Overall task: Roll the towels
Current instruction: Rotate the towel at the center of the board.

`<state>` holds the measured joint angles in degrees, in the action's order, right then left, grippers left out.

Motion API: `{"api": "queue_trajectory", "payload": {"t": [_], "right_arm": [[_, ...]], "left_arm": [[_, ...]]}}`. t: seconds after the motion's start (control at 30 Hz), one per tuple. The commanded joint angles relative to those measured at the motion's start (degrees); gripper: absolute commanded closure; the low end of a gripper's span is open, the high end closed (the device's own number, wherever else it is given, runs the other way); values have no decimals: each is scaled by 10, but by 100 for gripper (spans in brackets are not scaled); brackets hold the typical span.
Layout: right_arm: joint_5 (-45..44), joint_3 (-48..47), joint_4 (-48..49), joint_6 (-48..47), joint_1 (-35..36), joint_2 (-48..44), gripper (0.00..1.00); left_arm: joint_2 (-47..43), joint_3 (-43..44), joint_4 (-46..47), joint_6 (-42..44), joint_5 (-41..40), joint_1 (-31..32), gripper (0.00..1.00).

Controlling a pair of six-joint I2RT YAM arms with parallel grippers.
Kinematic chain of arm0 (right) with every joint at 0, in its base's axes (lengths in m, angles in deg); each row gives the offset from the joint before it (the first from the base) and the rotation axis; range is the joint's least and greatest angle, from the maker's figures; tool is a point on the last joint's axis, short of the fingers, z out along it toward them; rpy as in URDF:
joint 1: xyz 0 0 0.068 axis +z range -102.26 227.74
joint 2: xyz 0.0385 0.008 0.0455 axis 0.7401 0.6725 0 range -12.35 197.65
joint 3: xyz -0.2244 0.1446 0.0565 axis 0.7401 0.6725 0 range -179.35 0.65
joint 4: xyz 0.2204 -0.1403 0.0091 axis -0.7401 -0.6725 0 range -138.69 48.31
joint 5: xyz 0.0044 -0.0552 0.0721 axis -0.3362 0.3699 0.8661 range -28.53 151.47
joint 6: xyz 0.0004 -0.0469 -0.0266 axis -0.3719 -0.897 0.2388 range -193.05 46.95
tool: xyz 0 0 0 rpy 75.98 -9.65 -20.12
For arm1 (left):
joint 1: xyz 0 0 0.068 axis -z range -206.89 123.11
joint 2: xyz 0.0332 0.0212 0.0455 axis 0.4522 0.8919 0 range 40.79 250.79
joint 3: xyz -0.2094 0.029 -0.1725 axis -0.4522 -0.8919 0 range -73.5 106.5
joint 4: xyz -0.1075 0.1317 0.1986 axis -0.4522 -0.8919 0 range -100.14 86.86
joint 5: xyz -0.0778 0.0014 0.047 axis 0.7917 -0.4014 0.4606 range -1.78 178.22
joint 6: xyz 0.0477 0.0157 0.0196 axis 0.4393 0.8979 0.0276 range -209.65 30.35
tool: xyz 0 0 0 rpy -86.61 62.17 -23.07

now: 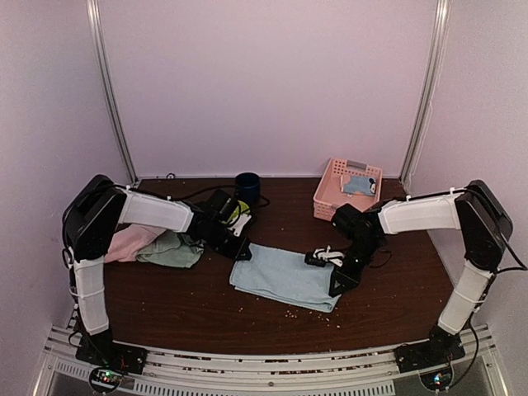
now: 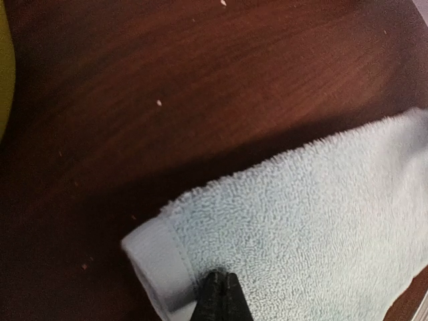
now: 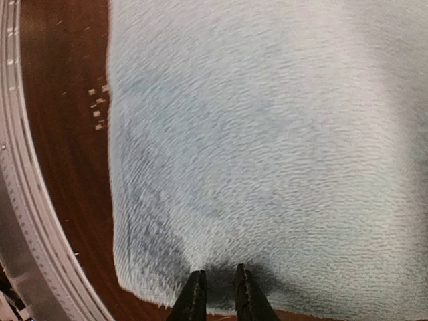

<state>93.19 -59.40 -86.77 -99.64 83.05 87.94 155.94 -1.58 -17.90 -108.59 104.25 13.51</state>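
A plain pale blue towel [image 1: 285, 276] lies spread flat in the middle of the table. My left gripper [image 1: 242, 250] is shut, its tips [image 2: 223, 274] pressed onto the towel [image 2: 314, 221] just inside the hemmed far-left corner. My right gripper [image 1: 337, 285] stands at the towel's right edge, its jaws [image 3: 219, 271] a narrow gap apart and touching the flat cloth [image 3: 267, 134]. At the left, a mint green towel [image 1: 172, 250] and a pink towel [image 1: 128, 243] lie crumpled under the left arm. A patterned light blue towel [image 1: 359, 184] sits in the basket.
The pink lattice basket [image 1: 330, 198] stands at the back right. A dark blue cup [image 1: 247, 187] and a lime-green bowl [image 1: 237, 213] sit behind the left gripper. Small crumbs dot the brown table [image 1: 165, 305]. A metal rail [image 3: 20, 221] runs along the near edge.
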Motion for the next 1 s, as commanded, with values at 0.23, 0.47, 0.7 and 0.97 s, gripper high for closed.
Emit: {"api": "queue_trajectory", "payload": {"t": [0.23,0.47,0.7,0.97], "right_arm": [[135,-108,-136,-55,10,-61,77],[120,-115,-76,3,-115,-30,81],[82,-106,-61,7,-132,-20,83],[69,-89,-55,9,-134,-5,83]], "left_arm": [[-99,26,-7,44,12,19,100],[-184,-145,232,6,100,119,100],[-54,-80,279,44,110,210,100],[68,14,243,81,136,259,100]]}}
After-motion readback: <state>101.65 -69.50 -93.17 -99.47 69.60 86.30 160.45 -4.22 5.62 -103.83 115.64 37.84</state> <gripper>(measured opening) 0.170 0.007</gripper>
